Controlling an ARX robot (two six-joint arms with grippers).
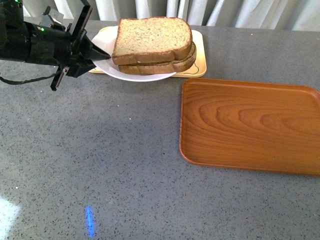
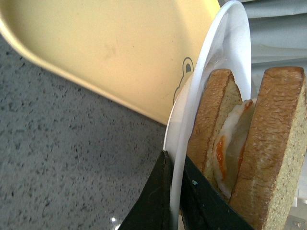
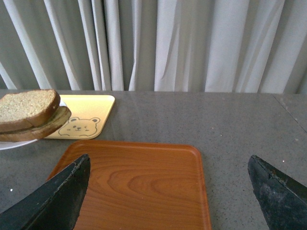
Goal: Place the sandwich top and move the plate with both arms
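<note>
Brown speckled sandwich top (image 1: 152, 37), darker crust, lying tilted and askew on the egg slice (image 2: 211, 129). Both sat on the round white plate (image 1: 107, 70), overlapping the yellow tray (image 1: 200, 60). Plate rim pinched by the left gripper (image 1: 100, 54). Right gripper (image 3: 169, 163) spread wide, well apart from the plate.

Soft, even daylight fills all views. In the front view a bright patch (image 1: 7, 214) lies on the grey table (image 1: 125, 165) at its near left corner, with a blue streak of light (image 1: 90, 220) near it. In the left wrist view the rim of the white plate (image 2: 234, 28) is overexposed and the yellow tray (image 2: 110, 48) is slightly soft. In the right wrist view the fingers (image 3: 53, 201) of the right gripper (image 3: 168, 159) are dark and blurred.
</note>
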